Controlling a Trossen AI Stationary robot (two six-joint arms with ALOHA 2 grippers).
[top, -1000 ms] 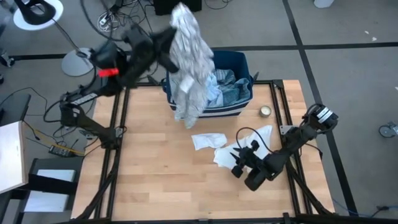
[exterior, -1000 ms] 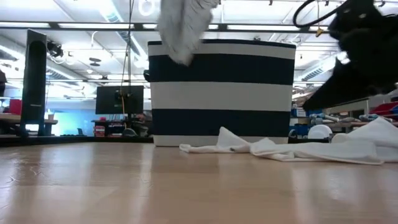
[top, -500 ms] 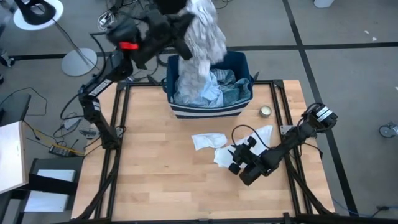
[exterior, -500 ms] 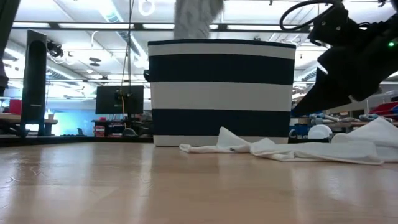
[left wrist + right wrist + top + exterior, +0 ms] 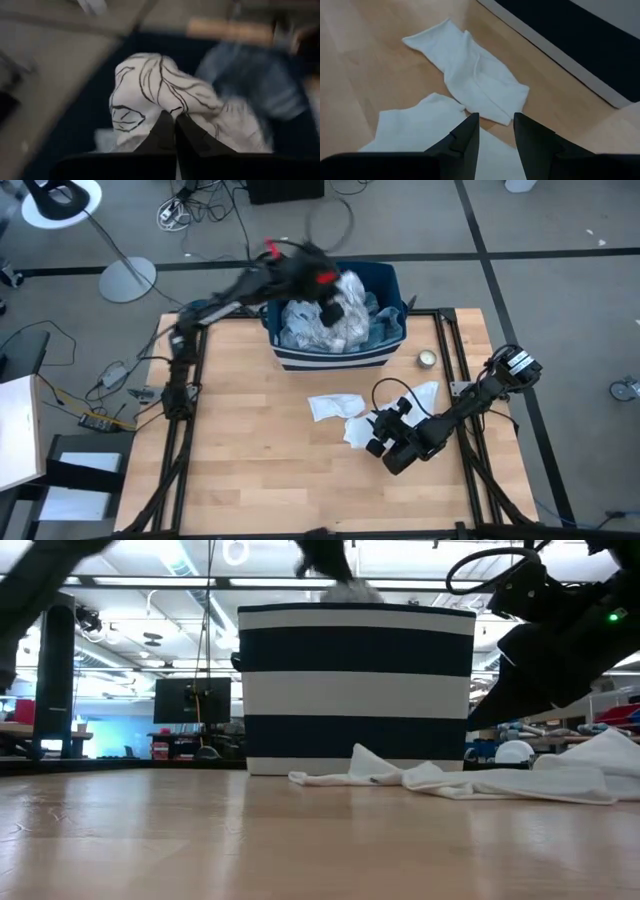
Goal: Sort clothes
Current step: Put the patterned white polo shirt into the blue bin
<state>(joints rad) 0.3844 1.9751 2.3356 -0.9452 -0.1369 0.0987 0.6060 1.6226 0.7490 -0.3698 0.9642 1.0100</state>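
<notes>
We see the left end effector [image 5: 332, 308] over the striped bin [image 5: 335, 358], fingers pinched shut on the leaf-print garment [image 5: 160, 95], which lies in the bin beside blue clothes [image 5: 378, 320]. On the surface [image 5: 250, 430], two white garments [image 5: 335, 406] lie before the bin. The right end effector [image 5: 495, 131] hovers over them, fingers partly apart, holding nothing. A small round tin [image 5: 427, 358] sits beside the bin. No legible writing.
</notes>
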